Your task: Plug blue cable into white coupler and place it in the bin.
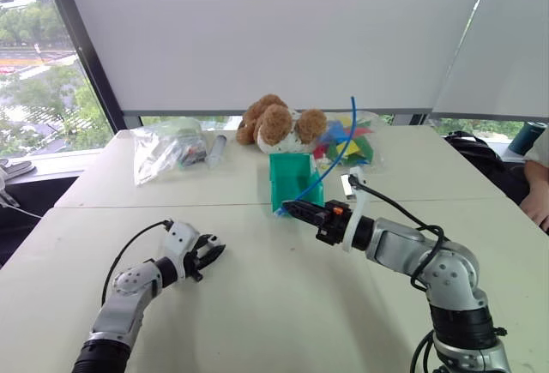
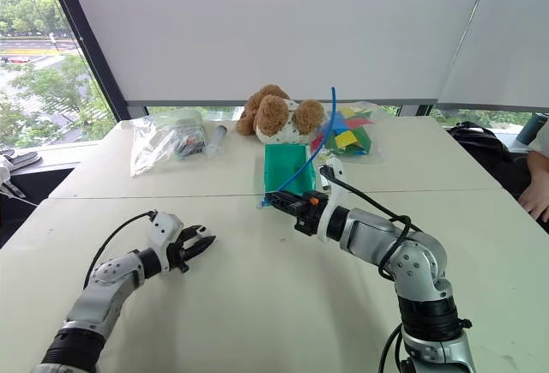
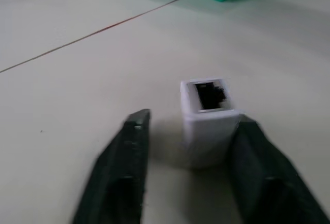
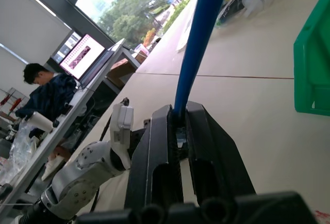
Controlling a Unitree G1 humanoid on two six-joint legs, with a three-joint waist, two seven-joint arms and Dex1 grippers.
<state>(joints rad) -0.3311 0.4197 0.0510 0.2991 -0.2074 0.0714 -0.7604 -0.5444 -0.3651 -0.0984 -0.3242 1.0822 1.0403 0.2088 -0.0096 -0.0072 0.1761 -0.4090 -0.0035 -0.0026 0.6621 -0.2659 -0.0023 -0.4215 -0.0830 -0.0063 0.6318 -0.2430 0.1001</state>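
Nearest the robot, on the front half of the pale cream table, the left gripper sits low over the surface, its two black fingers set around a small white plastic coupler block. One finger touches the coupler's side while the other stands off with a gap, so the jaws are partly closed around it and not yet clamped. The coupler's dark socket opening faces upward.

Further in, about the table's middle, the right gripper reaches across toward the left, fingers pinched tight on the plug end of the thin bright blue cable. From that grip the cable rises in a curve up over the bin and ends in the air above the toys. A seam line runs across the table between the two grippers and the far half.

Just past the right gripper's tips stands the small teal-green plastic bin, just beyond the seam.

Along the far edge lie a brown and cream plush dog, a clear bag of coloured blocks just to its right, and a clear plastic bag of dark items toward the far left corner. At the right edge a person's arm rests.
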